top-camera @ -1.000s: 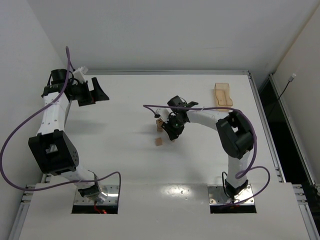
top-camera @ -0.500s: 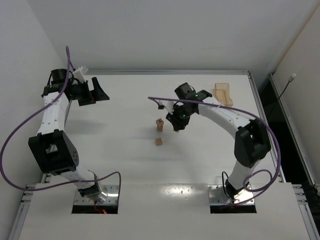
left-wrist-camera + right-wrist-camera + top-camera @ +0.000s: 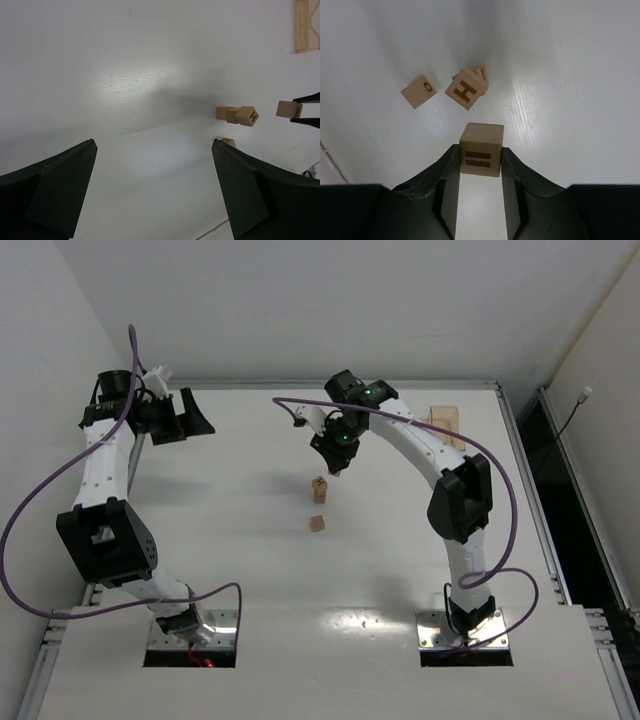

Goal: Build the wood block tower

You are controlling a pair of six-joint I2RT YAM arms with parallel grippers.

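The tower [image 3: 319,488] is a short stack of wood blocks in mid-table; in the right wrist view its top block [image 3: 466,90] shows an H. A loose wood block [image 3: 317,523] lies just in front of the tower, marked O [image 3: 419,92]. My right gripper [image 3: 334,460] hangs above and just behind the tower, shut [image 3: 480,152] on a wood block [image 3: 481,136] with two dark bars. The left wrist view shows that held block [image 3: 289,109] in the air beside the tower [image 3: 237,115]. My left gripper [image 3: 195,415] is far left, open and empty [image 3: 153,145].
A pale wooden tray [image 3: 447,425] lies at the far right of the table, seen also in the left wrist view [image 3: 306,25]. A purple cable loops off the right arm [image 3: 300,405] above the tower. Walls close the table at the back and left.
My right gripper has risen and swung from beside the tower toward the far side, carrying the block. The left arm has barely shifted.
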